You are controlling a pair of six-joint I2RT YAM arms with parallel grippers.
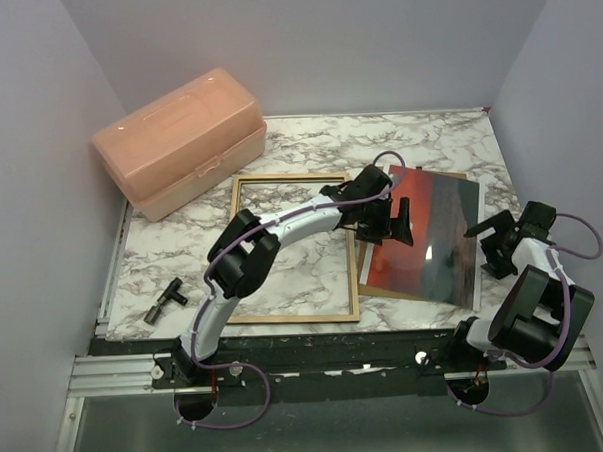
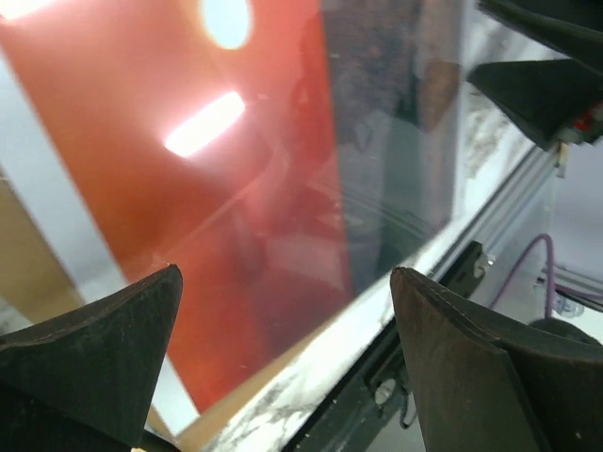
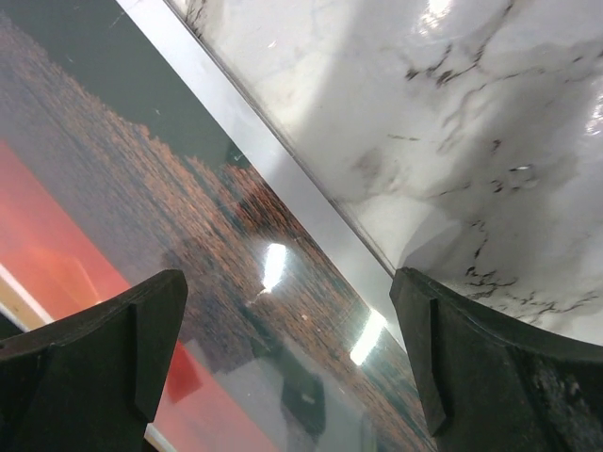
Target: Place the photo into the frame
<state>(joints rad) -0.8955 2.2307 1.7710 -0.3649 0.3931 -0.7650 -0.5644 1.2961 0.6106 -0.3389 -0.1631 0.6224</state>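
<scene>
The photo [image 1: 432, 240], a glossy red sunset over dark water with a white border, lies face up on the right of the table, on top of a brown backing board [image 1: 365, 283]. The frame [image 1: 286, 318] lies tan side up to its left, nothing inside it. My left gripper [image 1: 391, 218] hovers open over the photo's left part; its wrist view shows the red print [image 2: 236, 207] between the spread fingers [image 2: 104, 348]. Open too, my right gripper [image 1: 492, 243] hangs at the photo's right edge, above the dark water [image 3: 141, 217] and white border [image 3: 283, 179].
A pink plastic box [image 1: 183, 141] stands at the back left. A small black T-shaped tool [image 1: 165, 300] lies near the front left edge. The marble table [image 1: 308, 141] ends at a black rail along the front. Grey walls close in on three sides.
</scene>
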